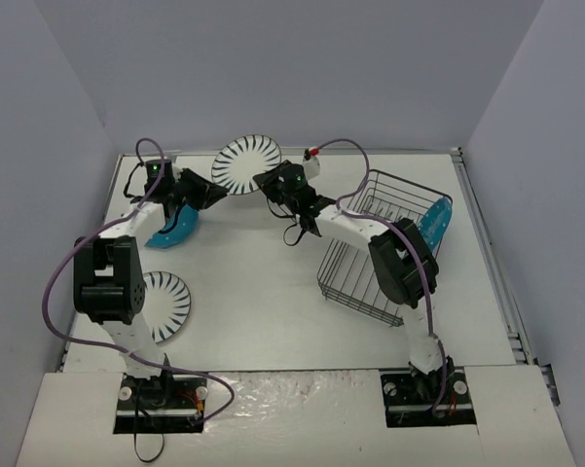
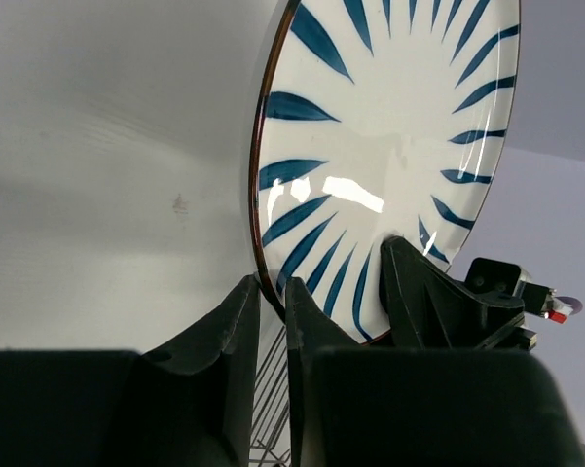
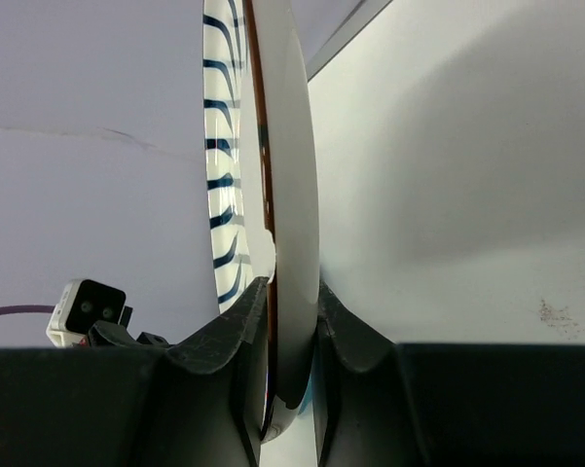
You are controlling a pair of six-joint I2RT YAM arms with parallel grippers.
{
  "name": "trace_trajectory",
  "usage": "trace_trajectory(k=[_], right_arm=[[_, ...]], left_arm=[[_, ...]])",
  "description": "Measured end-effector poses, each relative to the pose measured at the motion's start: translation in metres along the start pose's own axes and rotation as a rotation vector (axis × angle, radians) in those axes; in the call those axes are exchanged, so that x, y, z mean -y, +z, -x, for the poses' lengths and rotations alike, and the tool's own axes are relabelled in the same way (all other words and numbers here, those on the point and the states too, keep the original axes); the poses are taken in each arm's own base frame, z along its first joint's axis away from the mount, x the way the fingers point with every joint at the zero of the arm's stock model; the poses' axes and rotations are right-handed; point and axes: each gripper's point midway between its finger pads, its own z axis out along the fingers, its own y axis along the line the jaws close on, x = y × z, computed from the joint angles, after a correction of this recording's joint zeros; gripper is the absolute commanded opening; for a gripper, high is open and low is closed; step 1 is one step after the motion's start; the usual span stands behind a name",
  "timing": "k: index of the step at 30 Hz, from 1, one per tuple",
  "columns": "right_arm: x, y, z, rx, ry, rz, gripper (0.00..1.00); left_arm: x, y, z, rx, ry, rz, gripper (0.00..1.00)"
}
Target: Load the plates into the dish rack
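At the far middle of the table, a striped plate (image 1: 241, 163) is held on edge between the two arms, its patterned face turned towards their bases. The left gripper (image 2: 273, 297) is nearly closed, pinching the plate's left lower rim. The right gripper (image 3: 292, 292) has a finger pressed to each side of the right lower rim, so both appear to grip it. The dish rack (image 1: 389, 190) lies well off to the plate's right, on the right arm's side, with a teal plate (image 1: 436, 226) at its right end. The right arm is clearly the nearer one, so the carry probably depends on the left fingers letting go first. Another teal plate (image 1: 172, 233) and a second striped plate (image 1: 167, 304) wait on the left.
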Motion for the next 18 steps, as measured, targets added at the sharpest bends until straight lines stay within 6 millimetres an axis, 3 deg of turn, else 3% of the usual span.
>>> trace_trajectory(k=[6,10,15,18], right_arm=[[-0.02,-0.022,0.014,0.022,-0.108,-0.004,0.0],[-0.006,-0.035,0.032,0.051,-0.215,-0.087,0.0],[0.014,-0.052,0.048,0.065,-0.326,-0.177,0.0],[0.014,-0.067,0.06,0.077,-0.38,-0.207,0.0]], left_arm=[[0.015,-0.017,-0.01,-0.003,0.081,-0.013,0.29],[0.031,-0.033,-0.01,0.025,0.165,-0.038,0.47],[0.044,-0.045,-0.011,0.051,0.228,-0.061,0.51],[0.044,-0.045,-0.012,0.05,0.24,-0.06,0.51]])
